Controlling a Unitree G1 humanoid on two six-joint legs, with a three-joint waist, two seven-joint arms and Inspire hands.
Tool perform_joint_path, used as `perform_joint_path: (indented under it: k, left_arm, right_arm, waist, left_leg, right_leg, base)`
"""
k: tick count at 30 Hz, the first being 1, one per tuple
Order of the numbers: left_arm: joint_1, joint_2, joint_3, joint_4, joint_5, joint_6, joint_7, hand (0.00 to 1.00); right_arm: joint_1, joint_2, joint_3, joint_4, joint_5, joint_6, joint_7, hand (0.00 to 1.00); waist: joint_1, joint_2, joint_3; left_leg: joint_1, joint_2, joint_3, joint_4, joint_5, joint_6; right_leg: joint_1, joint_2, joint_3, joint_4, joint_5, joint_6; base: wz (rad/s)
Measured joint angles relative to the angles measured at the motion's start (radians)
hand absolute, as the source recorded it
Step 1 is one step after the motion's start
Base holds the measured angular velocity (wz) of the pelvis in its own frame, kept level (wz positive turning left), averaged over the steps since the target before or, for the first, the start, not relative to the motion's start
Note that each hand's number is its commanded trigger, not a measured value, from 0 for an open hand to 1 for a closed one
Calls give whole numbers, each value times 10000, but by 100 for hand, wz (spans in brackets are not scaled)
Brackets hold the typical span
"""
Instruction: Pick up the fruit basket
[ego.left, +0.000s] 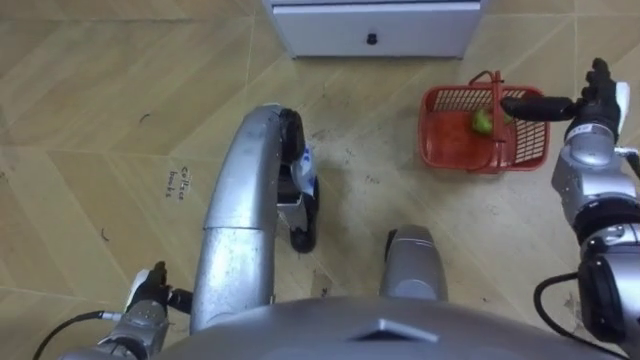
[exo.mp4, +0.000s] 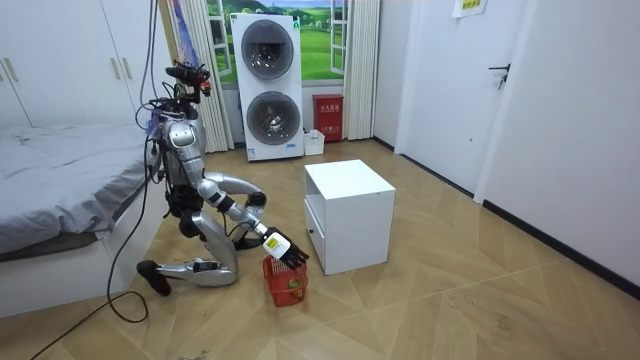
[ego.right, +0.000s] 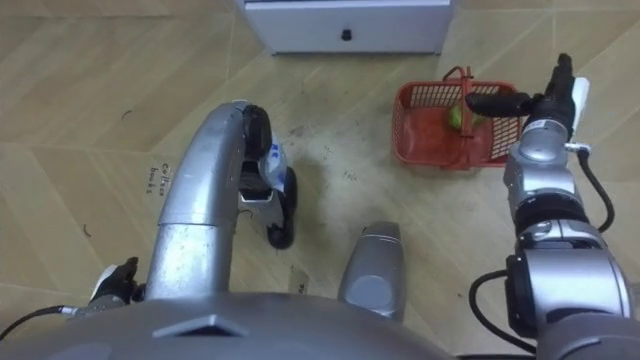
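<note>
"Room view: where's the robot?"
"Kneeling on the floor beside the white cabinet (exo.mp4: 350, 215), with the red basket (ego.left: 450, 140) on the floor in front of it."
"And the hands?"
"Right hand (ego.left: 597, 100) over the basket, fingers straight, thumb stretched towards the handle, gripping nothing. Whether it touches, I can't tell. Left hand (ego.left: 148, 295) is low at its side; it is open."
"Inside?"
"One green fruit (ego.left: 482, 122)."

We can read no text with certainty. Small dark handwriting (ego.left: 180, 183) stands on the wooden floor (ego.left: 80, 120), too small to decipher. A yellow sign (exo.mp4: 467, 6) high on the white wall (exo.mp4: 560, 100) is equally illegible.
</note>
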Motion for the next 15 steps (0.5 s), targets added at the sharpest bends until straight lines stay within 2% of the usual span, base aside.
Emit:
perform_joint_path:
  k: [4,15]
  left_arm:
    - [18,-1,-188,-36,-3,2,-2,0]
    - [248,-30,-365,-181,-14,32,33,0]
  right_arm:
    - [-84,-2,45,-23,-3,-139,1,0]
    - [-89,46,232,-381,50,-144,3,0]
  waist:
    - [71,-5,2]
    - [130,34,6]
  left_leg:
    - [-1,-12,-2,3,7,9]
    - [-37,15,33,11,37,69]
  right_leg:
    - [-16,-19,-12,0,0,0]
    - [-25,-84,-101,12,-1,-2]
  base:
    - [0]
    - [0]
